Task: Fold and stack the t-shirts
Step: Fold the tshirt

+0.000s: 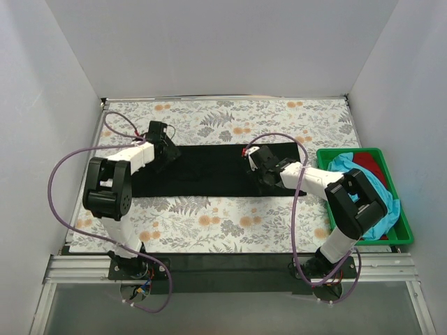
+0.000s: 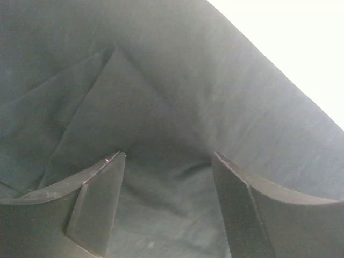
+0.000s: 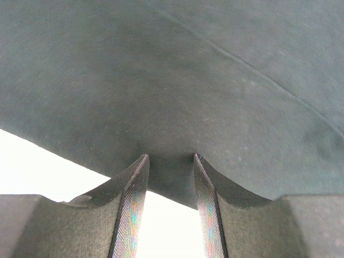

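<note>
Black t-shirt (image 1: pixel 209 171), seen from above, lies mid-table folded into a long strip. It needs more folds. The turquoise t-shirt (image 1: pixel 377 188) and red t-shirt (image 1: pixel 370 164) wait in the green tray (image 1: pixel 349 151).

Left wrist view: the left gripper (image 2: pixel 166 158) has its fingers wide apart on the cloth.

Right wrist view: the right gripper (image 3: pixel 171 158) has its fingers apart at the cloth's edge.

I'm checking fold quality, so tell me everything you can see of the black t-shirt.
The black t-shirt is plain, matte, soft-looking cloth lying as a long flat band across the middle of the floral table, apparently folded lengthwise. No sleeves or print show. The left wrist view shows a triangular folded flap and slight wrinkles. The left gripper sits at its left end, fingers apart with cloth between them. The right gripper, over its right part, has its fingers apart at an edge.
</note>
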{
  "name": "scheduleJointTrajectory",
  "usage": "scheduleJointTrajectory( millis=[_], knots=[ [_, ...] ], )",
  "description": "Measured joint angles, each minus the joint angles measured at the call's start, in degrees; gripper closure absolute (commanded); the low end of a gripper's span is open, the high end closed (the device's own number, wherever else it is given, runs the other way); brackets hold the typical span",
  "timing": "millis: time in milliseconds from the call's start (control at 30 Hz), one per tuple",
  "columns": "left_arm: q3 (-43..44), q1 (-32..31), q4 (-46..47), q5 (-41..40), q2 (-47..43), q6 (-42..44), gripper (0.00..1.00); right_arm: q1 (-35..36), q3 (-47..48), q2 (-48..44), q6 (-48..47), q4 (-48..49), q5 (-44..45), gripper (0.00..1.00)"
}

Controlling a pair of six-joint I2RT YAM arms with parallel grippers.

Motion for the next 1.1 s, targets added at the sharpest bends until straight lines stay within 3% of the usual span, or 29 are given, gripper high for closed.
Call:
scheduleJointTrajectory(
  millis=[167,300,433,600,733,867,1000,1100],
  knots=[
    [13.44,-0.04,-1.25,-0.9,10.23,4.79,0.36,1.92,-0.76,-0.46,-0.37,0.09,-8.26,0.6],
    [27.65,-0.11,-1.66,-0.15,20.35,11.13,0.34,9.29,4.37,2.93,-0.94,-4.57,-13.05,0.6],
    [42.93,-0.22,-1.55,3.63,30.51,17.42,0.33,17.03,14.64,10.93,-0.92,-8.35,-21.24,0.6],
    [55.04,-0.52,-1.18,7.5,38.49,23.04,0.29,22.14,34.18,24.63,-1.25,-13.33,-28.2,0.6],
    [56.63,-0.57,1.36,9.4,40.0,25.83,0.22,23.08,43.32,30.71,-1.27,-14.67,-30.51,0.59],
    [55.69,-0.63,3.65,10.54,39.71,26.97,0.11,23.08,43.85,30.62,-1.22,-15.89,-29.53,0.53],
    [53.35,-0.63,5.53,10.82,38.21,27.04,0.06,22.99,42.01,27.19,-0.85,-18.43,-25.88,0.4],
    [51.08,-0.61,5.11,10.62,35.82,26.32,0.06,22.71,37.86,20.15,-0.24,-19.45,-21.88,0.37]
  ],
)
